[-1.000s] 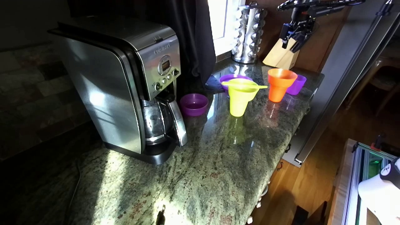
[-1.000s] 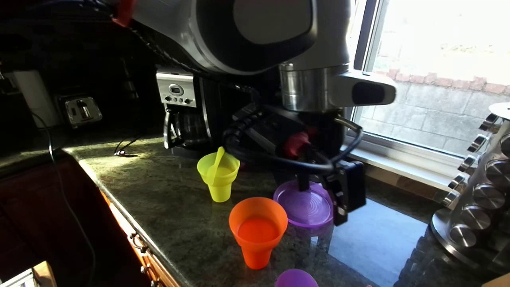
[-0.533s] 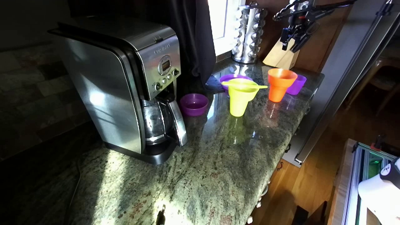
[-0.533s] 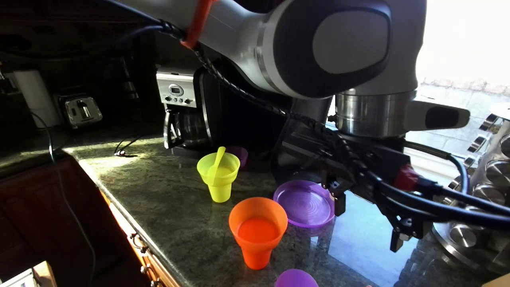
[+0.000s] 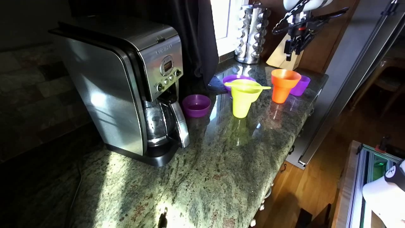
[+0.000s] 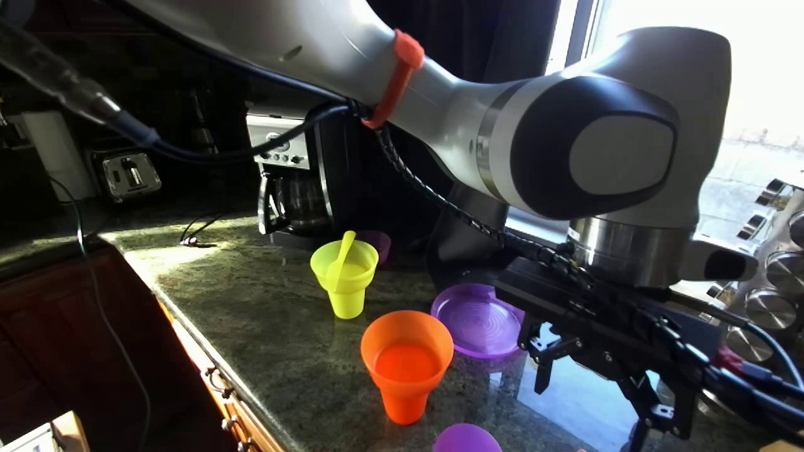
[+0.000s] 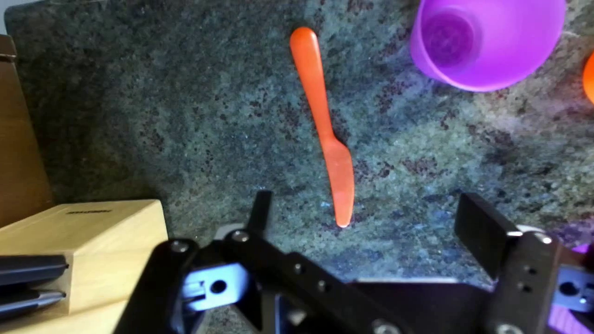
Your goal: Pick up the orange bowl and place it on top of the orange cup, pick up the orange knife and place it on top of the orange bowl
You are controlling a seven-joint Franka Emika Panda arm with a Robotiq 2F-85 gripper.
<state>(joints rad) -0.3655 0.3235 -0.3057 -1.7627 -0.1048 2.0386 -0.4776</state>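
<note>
The orange bowl [image 5: 287, 79] rests on the orange cup [image 5: 279, 95] in both exterior views, where the bowl [image 6: 408, 351] is upright over the cup [image 6: 403, 407]. The orange knife [image 7: 338, 167] lies flat on the counter in the wrist view, its blade end toward my gripper [image 7: 366, 204]. My gripper is open and empty, its fingers to either side of the blade's line and above the counter. In the exterior views the gripper [image 6: 590, 408] hangs beyond the orange bowl, near the knife block [image 5: 280, 58]. The knife does not show clearly there.
A purple cup [image 7: 487, 41] stands beside the knife and the orange cup. The knife block [image 7: 116, 232] is left of my fingers. A purple plate [image 6: 480, 323], a yellow cup [image 6: 347, 301] with a yellow bowl on it, a purple bowl [image 5: 196, 106] and a spice rack [image 5: 251, 34] stand around.
My gripper has moved away from above the purple plate, lower and toward the knife block end of the counter. It stays empty. The cups, bowls and plate have not moved.
</note>
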